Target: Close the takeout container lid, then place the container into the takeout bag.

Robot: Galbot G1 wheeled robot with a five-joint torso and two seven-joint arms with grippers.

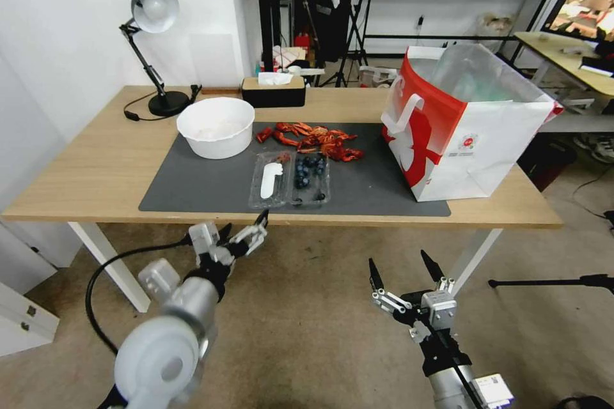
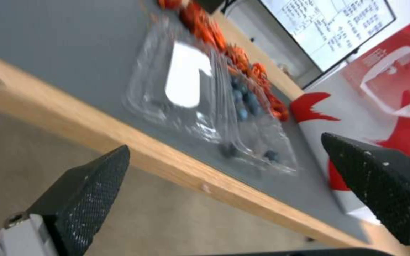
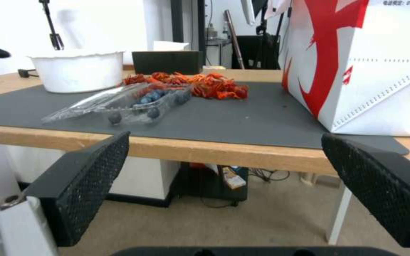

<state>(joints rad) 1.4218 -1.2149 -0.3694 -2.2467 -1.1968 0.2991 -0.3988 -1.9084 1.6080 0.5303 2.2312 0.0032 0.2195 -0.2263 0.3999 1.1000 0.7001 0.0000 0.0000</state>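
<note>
The takeout container lies open on the grey mat, near the table's front edge, with dark blueberries in its tray. Its clear lid, with a white sticker, lies flat to the left of the tray. The red-and-white takeout bag stands open at the right of the table. My left gripper is open, just in front of and a little above the table edge, close to the lid. My right gripper is open and lower, in front of the table and short of the bag.
A big white bowl stands behind the container on the left. A pile of red crayfish lies just behind it. A desk lamp and a black tissue box stand at the back of the table.
</note>
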